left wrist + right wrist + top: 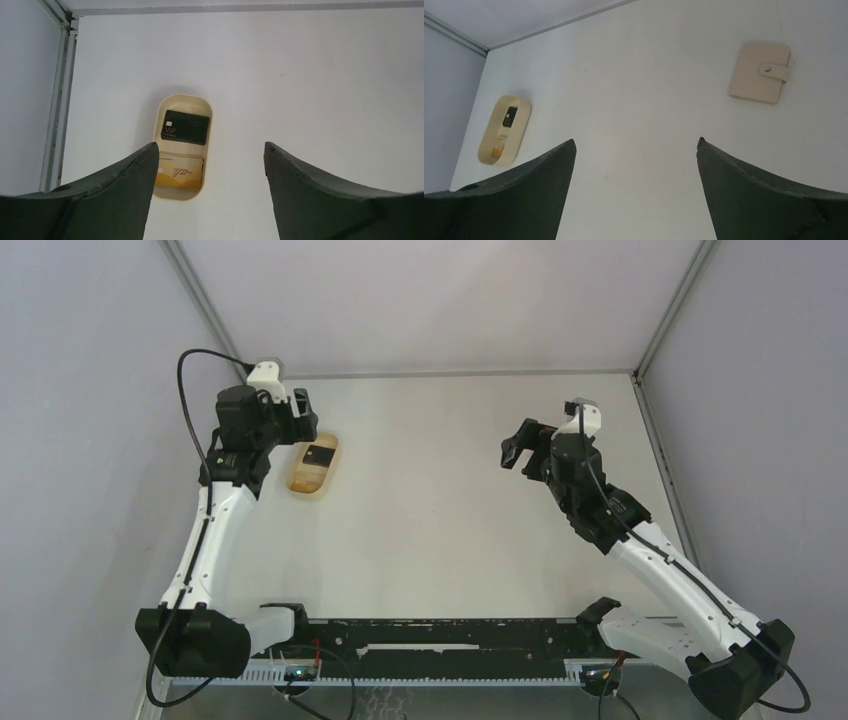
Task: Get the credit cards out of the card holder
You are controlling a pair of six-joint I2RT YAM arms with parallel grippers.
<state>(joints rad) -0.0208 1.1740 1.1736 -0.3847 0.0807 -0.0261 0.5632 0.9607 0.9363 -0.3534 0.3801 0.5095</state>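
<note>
The white bench carries an oval tan tray towards its far left side. The left arm reaches to the tray, with the left fingers spread wide high above the bench and gripping nothing. The right arm is well apart from the tray, and the right fingers are also spread and empty. The card holder lies flat, well apart from the tray, with its snap tab fastened; whether it has cards inside cannot be told. Inside the tray, a black card lies at the far end. A gold card lies just beside it.
</note>
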